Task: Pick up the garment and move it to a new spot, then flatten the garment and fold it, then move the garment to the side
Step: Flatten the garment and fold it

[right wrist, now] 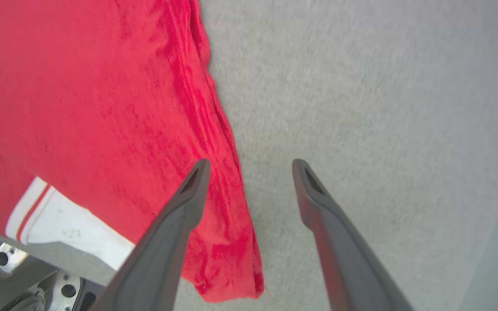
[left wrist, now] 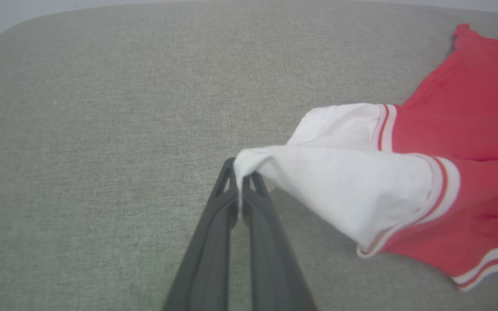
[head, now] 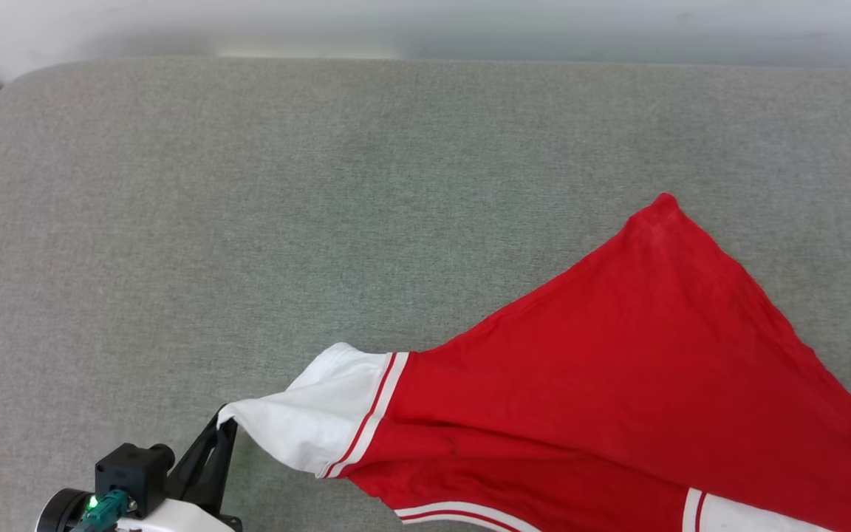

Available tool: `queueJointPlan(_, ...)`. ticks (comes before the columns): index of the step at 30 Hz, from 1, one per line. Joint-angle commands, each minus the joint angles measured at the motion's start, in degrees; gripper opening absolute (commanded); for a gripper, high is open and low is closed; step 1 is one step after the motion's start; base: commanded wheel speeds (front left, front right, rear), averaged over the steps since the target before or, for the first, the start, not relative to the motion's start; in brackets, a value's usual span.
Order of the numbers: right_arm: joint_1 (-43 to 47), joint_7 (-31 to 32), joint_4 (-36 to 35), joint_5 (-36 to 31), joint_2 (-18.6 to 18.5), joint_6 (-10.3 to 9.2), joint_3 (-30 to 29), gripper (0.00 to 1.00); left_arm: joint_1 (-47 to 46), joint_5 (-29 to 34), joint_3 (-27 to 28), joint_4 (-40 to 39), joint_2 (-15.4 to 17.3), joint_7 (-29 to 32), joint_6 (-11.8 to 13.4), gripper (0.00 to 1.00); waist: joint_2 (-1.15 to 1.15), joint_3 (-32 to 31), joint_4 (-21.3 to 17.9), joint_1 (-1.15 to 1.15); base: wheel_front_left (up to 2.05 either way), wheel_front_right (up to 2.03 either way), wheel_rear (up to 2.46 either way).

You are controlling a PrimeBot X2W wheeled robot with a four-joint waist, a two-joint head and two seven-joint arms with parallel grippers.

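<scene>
The garment (head: 617,369) is a bright red shirt with white, red-striped sleeves, spread over the lower right of the grey cushion (head: 248,207). My left gripper (head: 224,423) is shut on the tip of one white sleeve (left wrist: 339,181), pulling it out to the left; in the left wrist view the gripper (left wrist: 242,175) pinches the sleeve's corner just above the cushion. My right gripper (right wrist: 251,166) stands open beside the shirt's red edge (right wrist: 227,172), one finger over the cloth, the other over bare cushion, holding nothing. The garment's chest side is hidden.
The grey cushion's rounded far edge (head: 425,63) meets a pale wall. Part of the robot's metal base (right wrist: 11,276) shows under the second white sleeve (right wrist: 71,229) in the right wrist view.
</scene>
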Motion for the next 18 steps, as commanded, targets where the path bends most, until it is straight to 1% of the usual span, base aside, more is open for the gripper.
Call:
queueJointPlan(1, -1.6, 0.48, -1.13, -0.16, -0.65, -0.02, -0.62, 1.0, -0.09, 0.22, -0.03, -0.23, -0.11, 0.02, 0.29, 0.0, 0.0, 0.23, 0.29, 0.0, 0.0, 0.0, 0.0)
queueJointPlan(3, -5.09, 1.84, -4.02, -0.87, -2.28, -0.02, -1.72, 1.0, -0.72, 0.44, -0.29, -0.58, -0.32, 0.06, 0.23, 0.0, 0.0, 0.75, 0.86, 0.0, 0.0, 0.0, 0.0)
queueJointPlan(5, -9.34, 3.84, -6.34, -1.13, -3.91, -0.02, -1.57, 1.0, -1.55, 0.96, -0.6, -0.92, -0.55, 0.21, 0.0, 0.0, 0.0, 1.53, 1.74, 0.0, 0.0, 0.0, 0.0)
queueJointPlan(7, -14.16, 6.55, -7.74, -1.41, -5.26, -0.02, 0.03, 1.0, -2.45, 1.35, -0.88, -1.08, -0.78, 0.4, -0.28, 0.0, 0.0, 2.47, 2.78, 0.0, 0.0, 0.0, 0.0)
queueJointPlan(10, -22.52, 10.94, -7.86, -1.33, -5.15, -0.02, 4.21, 1.0, -4.04, 2.1, -1.24, -1.39, -1.34, 0.42, -0.45, 0.0, 0.0, 4.25, 4.34, 0.0, 0.0, 0.0, 0.0)
queueJointPlan(13, -31.54, 16.06, -5.52, -2.31, -2.99, -0.02, 9.8, 1.0, -5.13, 2.56, -1.37, -1.53, -2.14, 0.26, -0.55, 0.0, 0.0, 6.3, 5.77, 0.0, 0.0, 0.0, 0.0)
queueJointPlan(18, -45.02, 23.51, 2.31, -6.2, 4.0, -0.02, 18.74, 1.0, -7.23, 3.46, -1.91, -1.37, -3.5, 0.04, -1.23, 0.0, 0.0, 9.68, 8.1, 0.0, 0.0, 0.0, 0.0)
